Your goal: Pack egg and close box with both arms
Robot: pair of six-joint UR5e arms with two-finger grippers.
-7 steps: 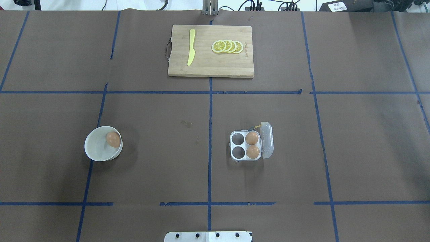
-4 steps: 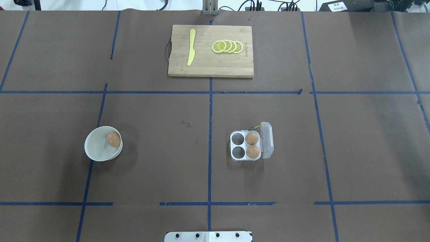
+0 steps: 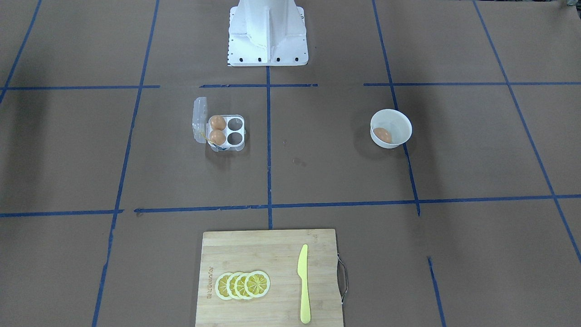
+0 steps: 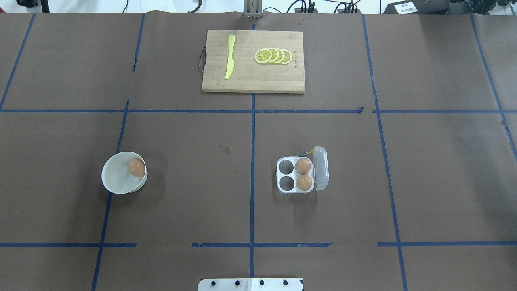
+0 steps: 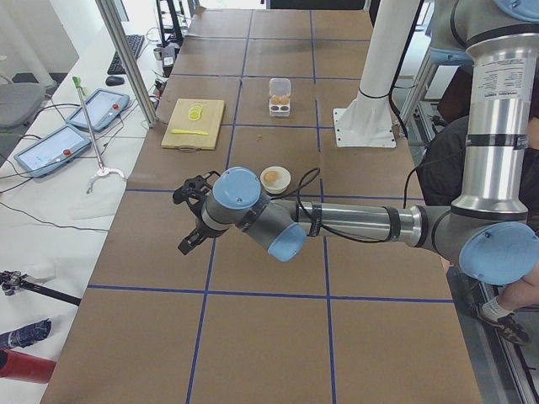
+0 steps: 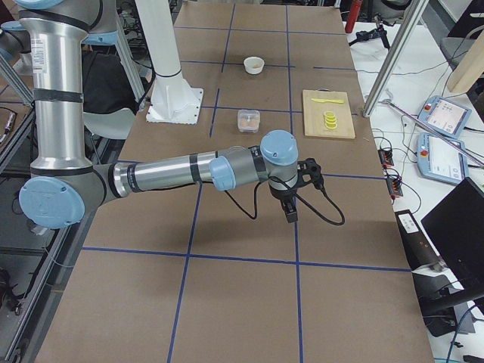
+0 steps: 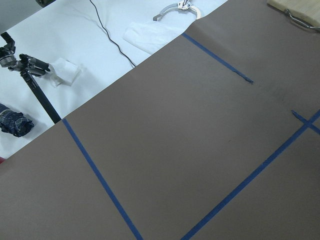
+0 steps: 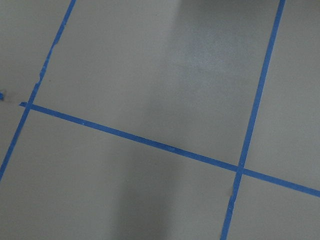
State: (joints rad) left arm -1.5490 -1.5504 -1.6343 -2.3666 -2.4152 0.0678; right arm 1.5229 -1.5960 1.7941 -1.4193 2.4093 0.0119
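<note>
The egg (image 4: 136, 167) lies in a round white bowl (image 4: 111, 180) on the table's left half; the front-facing view shows the same egg (image 3: 382, 135). The box (image 4: 283, 190) sits right of centre with its clear lid (image 4: 322, 167) open to the right. Two brown eggs fill its right cells and the two left cells are empty. My left gripper (image 5: 187, 240) shows only in the left side view, well short of the bowl (image 5: 275, 178). My right gripper (image 6: 291, 214) shows only in the right side view, nearer than the box (image 6: 247, 119). The left one is open; whether the right one is open or shut, I cannot tell.
A wooden cutting board (image 4: 252, 79) lies at the far middle with a yellow knife (image 4: 230, 56) and lemon slices (image 4: 274, 55). The white stand (image 3: 268, 27) rises at the robot's side. Blue tape lines cross the brown cover.
</note>
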